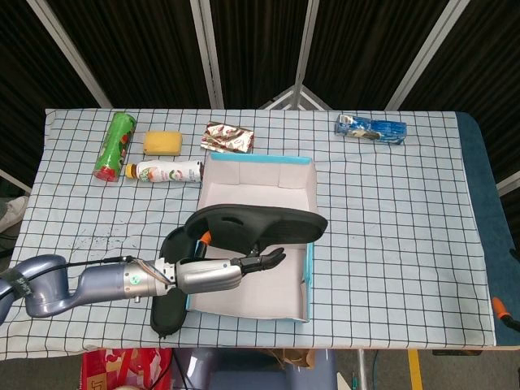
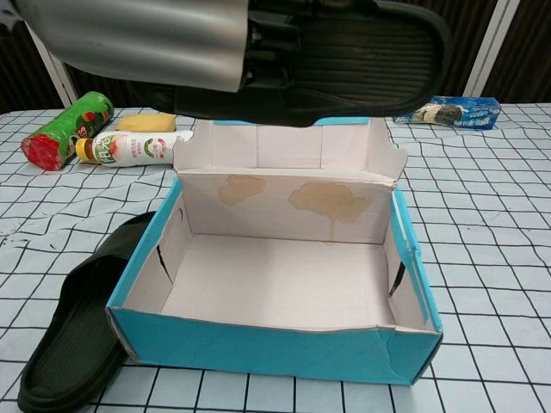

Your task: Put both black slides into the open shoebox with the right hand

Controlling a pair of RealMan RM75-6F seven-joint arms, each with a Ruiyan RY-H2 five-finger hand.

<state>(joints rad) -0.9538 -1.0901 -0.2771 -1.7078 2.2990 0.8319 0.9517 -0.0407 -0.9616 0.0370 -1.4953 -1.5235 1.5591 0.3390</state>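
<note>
My left hand grips a black slide and holds it level in the air over the open shoebox. In the chest view the same left hand and slide fill the top of the frame, above the box's back flap. The box holds nothing. A second black slide lies on the cloth against the box's left side, partly hidden by my forearm; the chest view shows this second slide at the lower left. Only an orange tip of my right hand shows at the right edge.
Along the far side lie a green can, a white bottle, a yellow sponge, a foil packet and a blue biscuit pack. Checked cloth stretches to the right of the box.
</note>
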